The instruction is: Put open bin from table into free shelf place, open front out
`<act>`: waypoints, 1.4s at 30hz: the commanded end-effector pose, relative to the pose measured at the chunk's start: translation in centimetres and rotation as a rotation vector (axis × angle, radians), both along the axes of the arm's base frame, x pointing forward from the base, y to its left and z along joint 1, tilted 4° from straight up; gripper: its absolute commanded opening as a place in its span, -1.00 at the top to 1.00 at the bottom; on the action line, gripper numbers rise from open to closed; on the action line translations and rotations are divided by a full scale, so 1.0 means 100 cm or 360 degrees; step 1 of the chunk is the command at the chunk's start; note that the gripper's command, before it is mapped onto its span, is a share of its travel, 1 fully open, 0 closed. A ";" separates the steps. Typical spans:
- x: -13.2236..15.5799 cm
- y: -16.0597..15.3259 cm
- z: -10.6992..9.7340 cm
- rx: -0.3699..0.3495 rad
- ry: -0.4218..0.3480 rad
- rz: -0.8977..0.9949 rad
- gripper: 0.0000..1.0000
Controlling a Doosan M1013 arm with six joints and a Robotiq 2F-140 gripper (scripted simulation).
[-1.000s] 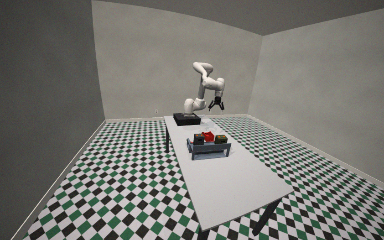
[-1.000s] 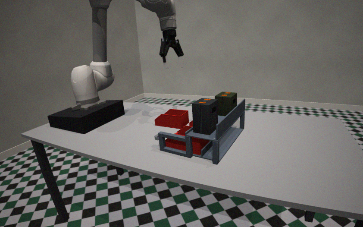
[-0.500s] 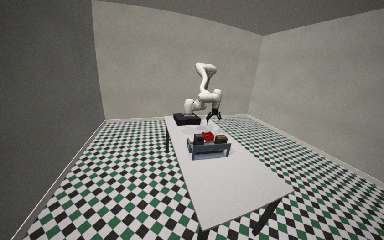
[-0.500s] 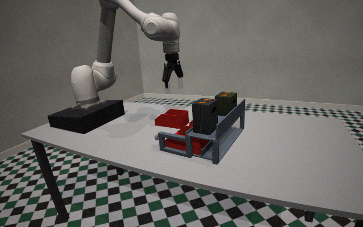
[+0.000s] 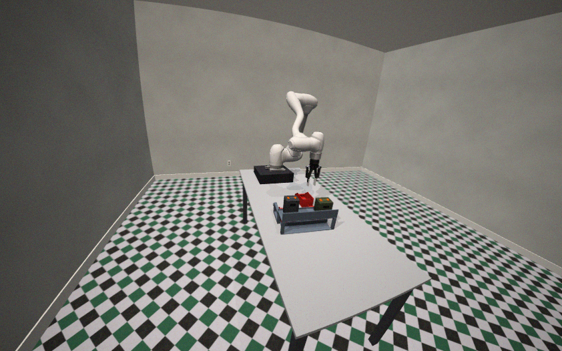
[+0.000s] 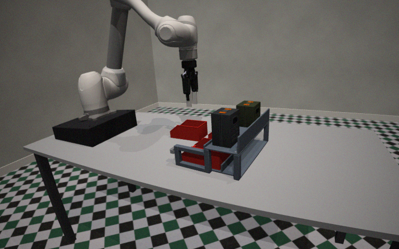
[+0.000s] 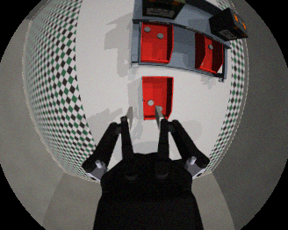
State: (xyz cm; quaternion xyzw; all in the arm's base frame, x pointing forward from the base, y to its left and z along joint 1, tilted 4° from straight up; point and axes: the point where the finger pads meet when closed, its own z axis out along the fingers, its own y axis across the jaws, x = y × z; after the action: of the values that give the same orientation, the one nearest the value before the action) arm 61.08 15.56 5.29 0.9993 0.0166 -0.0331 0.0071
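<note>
At one o'clock below the gripper (image 5: pixel 312 181) (image 6: pixel 191 102) (image 7: pixel 144 118) in the wrist view, the open bin (image 5: pixel 304 199) (image 6: pixel 189 131) (image 7: pixel 154 89) rests on the pale table (image 5: pixel 340 270) (image 6: pixel 318 160) (image 7: pixel 101 66); the fingers stand partly apart, ungrasping. Checkered floor (image 5: pixel 187 261) (image 6: pixel 151 216) (image 7: pixel 57 79), grey walls (image 5: pixel 252 56) (image 6: pixel 287 61) surround.

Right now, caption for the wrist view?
Partly closed gripper above the loose red bin, short of the shelf's free place.

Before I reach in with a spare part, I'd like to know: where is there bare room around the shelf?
In the wrist view, the shelf has an open slot between its left bin and right bin. Above, bare board separates the olive box and dark box. It's crowded at the table bin, under the pincer.
</note>
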 end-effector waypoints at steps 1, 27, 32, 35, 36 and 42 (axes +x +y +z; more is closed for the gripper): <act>0.000 0.000 0.000 0.0000 0.0000 0.0000 1.00; 0.000 0.000 0.000 0.0000 0.0000 0.0000 1.00; 0.000 0.000 0.000 0.0000 0.0000 0.0000 1.00; 0.000 0.000 0.000 0.0000 0.0000 0.0000 0.69; 0.000 0.000 0.000 0.0000 0.0000 0.0000 0.69; 0.000 0.000 0.000 0.0000 0.0000 0.0000 0.69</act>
State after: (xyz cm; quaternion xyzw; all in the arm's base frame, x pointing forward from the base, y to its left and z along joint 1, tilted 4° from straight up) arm 61.08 15.56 5.29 0.9993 0.0166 -0.0331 0.0071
